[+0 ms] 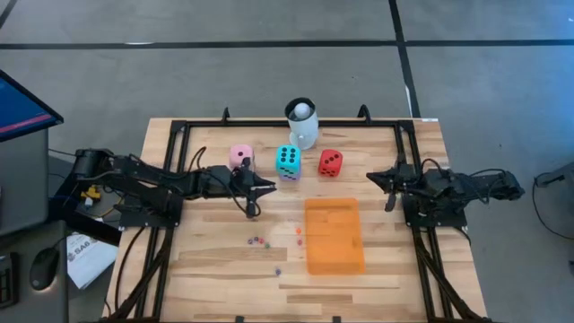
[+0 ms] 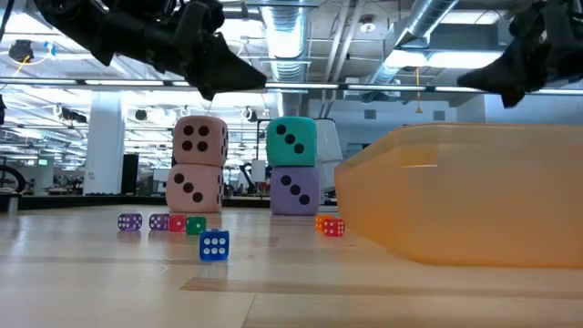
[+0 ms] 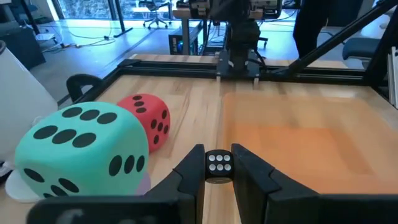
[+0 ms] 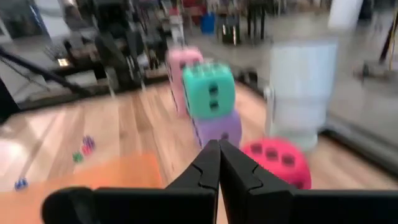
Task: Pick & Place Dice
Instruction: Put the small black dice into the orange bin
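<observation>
Overhead, ducts (image 2: 301,27) cross above wooden table (image 1: 215,260).

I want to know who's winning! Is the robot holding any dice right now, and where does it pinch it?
Yes: the left gripper pinches a tiny black die by two opposite sides. The right gripper is shut and holds nothing.

Left hand (image 3: 219,169) raised mid-table, fingers pinching small black die; right hand (image 4: 219,163) closed, raised at right
</observation>
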### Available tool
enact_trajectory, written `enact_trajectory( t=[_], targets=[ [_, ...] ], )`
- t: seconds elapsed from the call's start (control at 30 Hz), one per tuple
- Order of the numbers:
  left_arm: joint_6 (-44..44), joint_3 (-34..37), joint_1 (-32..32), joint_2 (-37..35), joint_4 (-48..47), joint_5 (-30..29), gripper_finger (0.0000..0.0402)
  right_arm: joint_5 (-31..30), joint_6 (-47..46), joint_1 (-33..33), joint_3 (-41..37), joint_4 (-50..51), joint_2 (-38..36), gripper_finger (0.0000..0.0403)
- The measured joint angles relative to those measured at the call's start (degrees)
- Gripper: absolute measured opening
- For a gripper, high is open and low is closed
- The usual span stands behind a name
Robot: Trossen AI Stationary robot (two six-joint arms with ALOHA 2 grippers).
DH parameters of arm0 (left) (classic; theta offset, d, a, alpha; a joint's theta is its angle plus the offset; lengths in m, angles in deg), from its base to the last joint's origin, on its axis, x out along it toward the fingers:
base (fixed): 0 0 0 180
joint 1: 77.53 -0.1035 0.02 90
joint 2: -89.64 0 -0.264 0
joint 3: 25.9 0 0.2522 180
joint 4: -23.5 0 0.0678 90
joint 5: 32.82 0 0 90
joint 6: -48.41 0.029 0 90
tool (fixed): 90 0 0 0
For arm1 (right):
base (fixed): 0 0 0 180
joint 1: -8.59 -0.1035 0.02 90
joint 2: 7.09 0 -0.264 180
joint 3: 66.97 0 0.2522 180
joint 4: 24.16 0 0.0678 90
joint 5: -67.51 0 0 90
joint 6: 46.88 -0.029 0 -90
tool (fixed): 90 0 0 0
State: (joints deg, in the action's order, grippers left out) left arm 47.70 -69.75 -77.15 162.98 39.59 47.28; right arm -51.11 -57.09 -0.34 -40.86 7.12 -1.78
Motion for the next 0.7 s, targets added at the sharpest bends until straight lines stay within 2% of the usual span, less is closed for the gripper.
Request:
enact_trajectory(
  t=[0.2,0.7],
  targets=[
    [0.0,0.0,0.0,0.0,-0.3,0.0,0.0050,1.2,-8.6,0.1,1.5,8.3,4.7,0.0000],
    [0.0,0.0,0.0,0.0,-0.3,0.1,0.0051,10.4,-21.0,0.1,1.8,8.9,21.3,0.0000]
  ],
)
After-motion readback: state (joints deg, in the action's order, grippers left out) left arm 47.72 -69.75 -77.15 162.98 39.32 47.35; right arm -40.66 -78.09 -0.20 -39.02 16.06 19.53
